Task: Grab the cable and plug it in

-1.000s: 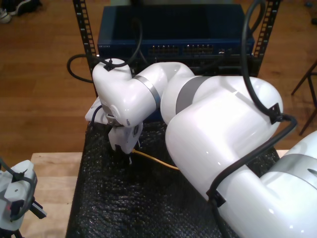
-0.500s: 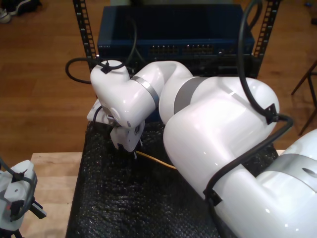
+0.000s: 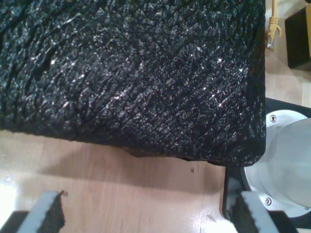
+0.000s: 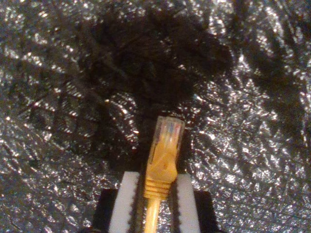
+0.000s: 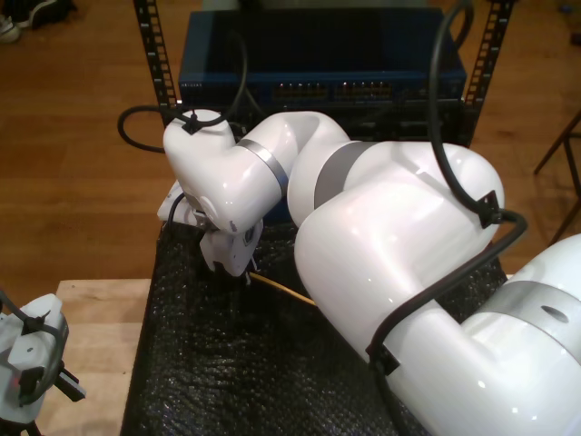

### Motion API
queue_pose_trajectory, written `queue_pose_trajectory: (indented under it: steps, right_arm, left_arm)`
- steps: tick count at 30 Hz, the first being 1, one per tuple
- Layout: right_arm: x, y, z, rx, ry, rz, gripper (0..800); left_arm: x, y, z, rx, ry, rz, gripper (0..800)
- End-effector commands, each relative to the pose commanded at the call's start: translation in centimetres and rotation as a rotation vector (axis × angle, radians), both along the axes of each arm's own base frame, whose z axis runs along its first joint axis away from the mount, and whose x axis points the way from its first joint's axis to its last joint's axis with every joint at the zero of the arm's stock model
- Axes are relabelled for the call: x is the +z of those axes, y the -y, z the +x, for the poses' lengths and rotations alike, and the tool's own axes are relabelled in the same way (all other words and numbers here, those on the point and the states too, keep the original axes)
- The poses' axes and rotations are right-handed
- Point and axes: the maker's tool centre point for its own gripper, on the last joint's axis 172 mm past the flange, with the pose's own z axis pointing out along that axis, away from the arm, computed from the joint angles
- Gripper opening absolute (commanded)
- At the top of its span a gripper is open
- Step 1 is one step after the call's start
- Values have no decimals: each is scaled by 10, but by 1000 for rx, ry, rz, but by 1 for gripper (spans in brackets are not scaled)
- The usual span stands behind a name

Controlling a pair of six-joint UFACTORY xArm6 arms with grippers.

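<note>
Black textured mat (image 5: 218,372) is the reference: it covers most of the light wooden table (image 5: 91,318), bare wood showing off its edge toward the exterior view's left.

Big white arm (image 5: 390,254) comes in from the exterior view's lower right and arches over the mat, black hose (image 5: 454,272) strapped along it. Its wrist points down at the mat's far part. This is the second arm: same yellow cable at its jaws in the second wrist view.

Behind the mat, beyond its far edge: rack (image 5: 163,73) with a blue network switch (image 5: 318,64), row of ports (image 5: 345,91) on the front face.

Off the mat's edge at the exterior view's lower left: a grey gripper body (image 5: 27,363) over the bare table.

My first gripper (image 3: 146,218): fingers (image 3: 46,213) spread wide, nothing between them, hanging above bare wood just off the mat's edge. A round metal base (image 3: 286,165) sits beside that mat corner, plus a second yellow connector (image 3: 273,26) lying on the wood past the mat.

My second gripper (image 4: 158,204): fingers (image 4: 124,204) pinching the cable (image 4: 163,160) right behind its boot, above the mat. Clear plug (image 4: 168,131) sticks out past the fingertips. In the exterior view the cable trails from the gripper (image 5: 238,272) across the mat toward the exterior view's right and runs under the arm.
</note>
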Motion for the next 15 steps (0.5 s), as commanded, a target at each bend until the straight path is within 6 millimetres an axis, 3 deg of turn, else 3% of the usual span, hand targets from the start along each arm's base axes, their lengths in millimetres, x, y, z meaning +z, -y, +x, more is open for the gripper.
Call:
queue_pose_trajectory:
  steps: [6, 11, 15]
  right_arm:
    - [0, 1, 2, 0, 1, 1, 20]
    - [6, 1, 7, 13, 8, 6, 6]
    - [22, 0, 10, 130, 7, 13, 6]
  left_arm:
    - [0, 0, 0, 2, 0, 1, 800]
    - [0, 0, 1, 0, 1, 1, 800]
    - [1, 1, -1, -1, -3, -3, 800]
